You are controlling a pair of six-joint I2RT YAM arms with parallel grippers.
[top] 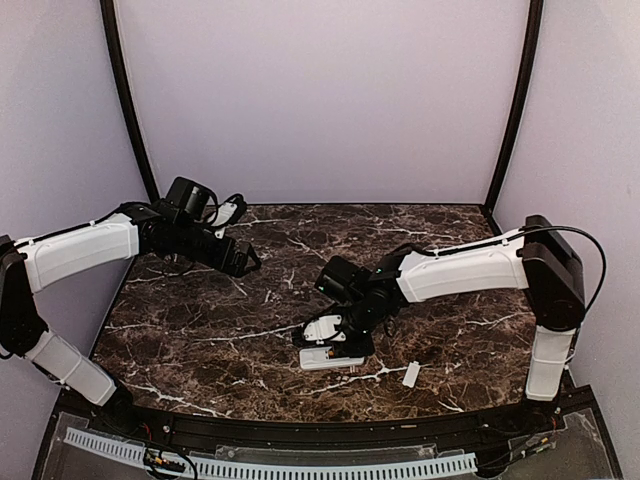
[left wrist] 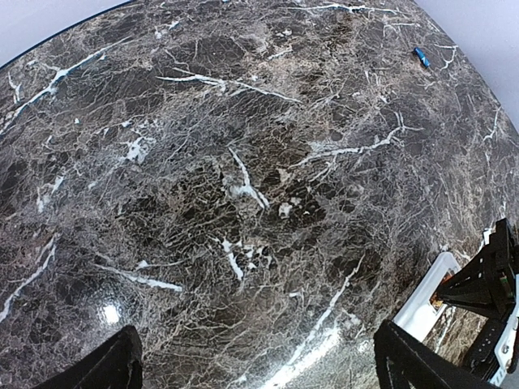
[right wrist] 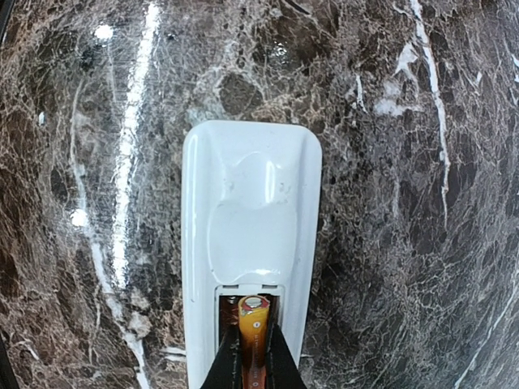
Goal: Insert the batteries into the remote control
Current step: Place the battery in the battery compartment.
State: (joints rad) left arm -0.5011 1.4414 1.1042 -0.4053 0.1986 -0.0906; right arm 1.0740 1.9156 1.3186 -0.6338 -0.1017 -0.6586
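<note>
Snugly, right fingers [right wrist: 281, 369] pinch battery [right wrist: 253, 320] — within the remote control [right wrist: 251, 219] (little room).

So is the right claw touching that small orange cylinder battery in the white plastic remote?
Touching. Right wrist view: the right gripper pinches the orange battery between its fingers, inside the white remote's bay.

Bench top: glossy dark brown marble-pattern slab [top: 200, 330] with white veins.
Back wall: plain pale lilac panel [top: 320, 100] rising from the far edge.
Side walls: matching left panel [top: 50, 120] and right panel [top: 590, 120] along the side edges.
Far corners: a thin black left post [top: 128, 100] and right post [top: 515, 100], both slanted.
Near edge: curved black rail [top: 300, 432]; below it a white slotted strip [top: 300, 468], perhaps cable ducting.
Light: bright glare spot [left wrist: 109, 312] on the slab.
</note>
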